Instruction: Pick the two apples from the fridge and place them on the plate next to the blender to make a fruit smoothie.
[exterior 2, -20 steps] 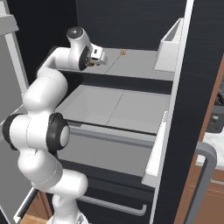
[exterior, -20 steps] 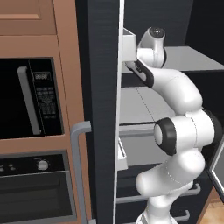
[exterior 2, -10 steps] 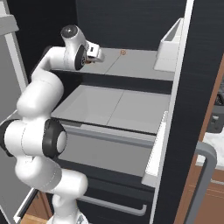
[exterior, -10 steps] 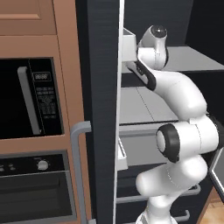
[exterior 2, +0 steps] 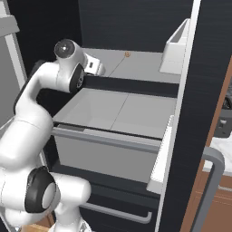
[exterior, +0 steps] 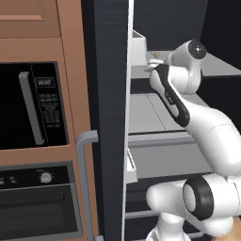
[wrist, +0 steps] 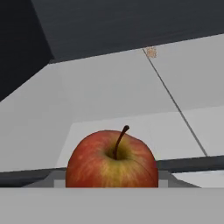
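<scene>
Apple [wrist: 112, 159] fills the hand view's lower middle, stem up, close to the camera, held before the fridge's pale shelf [wrist: 131, 96]; the grip itself is hidden. Left base view: the wrist has swung right, away from the door bin [exterior: 139, 48]. Right base view: the gripper [exterior 2: 96, 67] has retreated nearer, off the upper shelf.

Flat, even rendered light, no glare, dim black fridge [exterior 2: 131, 27] interior, soft low-resolution edges throughout.

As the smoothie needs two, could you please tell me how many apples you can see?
1. One apple sits close before the hand camera; a tiny orange-tan item lies far back on the fridge's upper shelf. More may be hidden.
</scene>
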You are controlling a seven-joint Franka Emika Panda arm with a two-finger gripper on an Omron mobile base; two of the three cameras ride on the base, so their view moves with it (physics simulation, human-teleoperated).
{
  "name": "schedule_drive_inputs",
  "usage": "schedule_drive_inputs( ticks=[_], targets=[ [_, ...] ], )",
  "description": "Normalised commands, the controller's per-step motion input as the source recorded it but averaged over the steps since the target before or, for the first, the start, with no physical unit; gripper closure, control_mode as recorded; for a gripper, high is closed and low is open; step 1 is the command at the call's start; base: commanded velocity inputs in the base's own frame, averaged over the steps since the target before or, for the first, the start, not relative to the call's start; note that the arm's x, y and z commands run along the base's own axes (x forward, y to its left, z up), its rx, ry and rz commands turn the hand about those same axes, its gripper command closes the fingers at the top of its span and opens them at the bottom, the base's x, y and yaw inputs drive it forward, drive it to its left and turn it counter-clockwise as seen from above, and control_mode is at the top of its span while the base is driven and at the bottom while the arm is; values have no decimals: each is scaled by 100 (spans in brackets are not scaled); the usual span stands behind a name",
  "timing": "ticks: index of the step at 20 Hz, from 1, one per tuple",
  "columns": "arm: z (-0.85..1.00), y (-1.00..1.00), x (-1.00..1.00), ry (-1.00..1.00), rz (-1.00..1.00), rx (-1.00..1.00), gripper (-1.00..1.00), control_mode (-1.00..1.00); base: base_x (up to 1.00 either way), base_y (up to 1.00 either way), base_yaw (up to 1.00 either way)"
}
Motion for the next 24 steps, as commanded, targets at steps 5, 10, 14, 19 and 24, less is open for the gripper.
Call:
schedule_drive_inputs(
  ticks=[5, 10, 14, 19, 24],
  targets=[
    [20, -7, -100, 0, -3, 6, 100, -100, 0, 0, 0],
    [-7, 0, -100, 4, -4, 0, 100, -100, 0, 0, 0],
    [-54, 0, -100, 4, -5, -2, 100, -100, 0, 0, 0],
    [-80, 11, -94, 12, -2, -11, 100, -100, 0, 0, 0],
    [-97, 16, -59, 23, 0, -12, 100, -100, 0, 0, 0]
  ],
)
